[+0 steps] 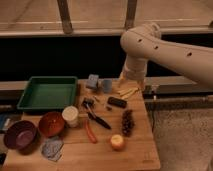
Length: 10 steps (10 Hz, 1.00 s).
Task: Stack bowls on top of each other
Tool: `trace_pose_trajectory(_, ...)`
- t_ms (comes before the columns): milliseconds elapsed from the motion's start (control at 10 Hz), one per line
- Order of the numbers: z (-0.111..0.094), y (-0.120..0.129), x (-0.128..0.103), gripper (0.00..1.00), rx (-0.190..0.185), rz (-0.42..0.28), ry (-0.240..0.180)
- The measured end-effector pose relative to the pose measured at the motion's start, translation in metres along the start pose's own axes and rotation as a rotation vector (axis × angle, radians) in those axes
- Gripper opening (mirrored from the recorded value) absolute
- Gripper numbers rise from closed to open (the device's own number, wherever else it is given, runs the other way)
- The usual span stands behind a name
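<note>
Round orange-red bowl [51,123] and slightly larger dark purple bowl [20,135] sit side by side, unstacked, at the front-left corner of the wooden table [135,150]. The white arm's gripper [128,92] hangs over the table's far edge, well apart from both, released and grasping nothing.

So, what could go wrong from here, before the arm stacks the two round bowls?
1. The gripper hangs open at the wooden table's far right, while the orange-red round bowl and dark purple round bowl sit near left; crossing low, it may sweep the black-handled tool between.
2. The small cream cup stands close beside the orange-red bowl; a grasp there may tip it.
3. The purple bowl lies by the table's left edge; a push may slide it off.
</note>
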Motion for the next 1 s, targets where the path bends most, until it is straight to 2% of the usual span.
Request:
trace_pose_trajectory(100,-0.002,-0.002,-0.002,0.65,-0.013,0.045,-0.017)
trace_pose_trajectory(200,-0.003,-0.002,-0.007,0.65,-0.025,0.06,-0.037)
trace_pose_trajectory(300,-0.005,0.005,-0.009,0.65,-0.042,0.028,-0.061)
trace_pose_trajectory(500,-0.013,0.037,-0.012,0.65,-0.081,-0.1,-0.118)
trace_pose_trajectory(600,-0.016,0.056,-0.012,0.65,-0.089,-0.154,-0.128)
trace_pose_trajectory(700,-0.015,0.075,-0.011,0.65,-0.088,-0.207,-0.128)
trace_pose_trajectory(1000,-0.013,0.157,0.007,0.65,-0.068,-0.425,-0.101)
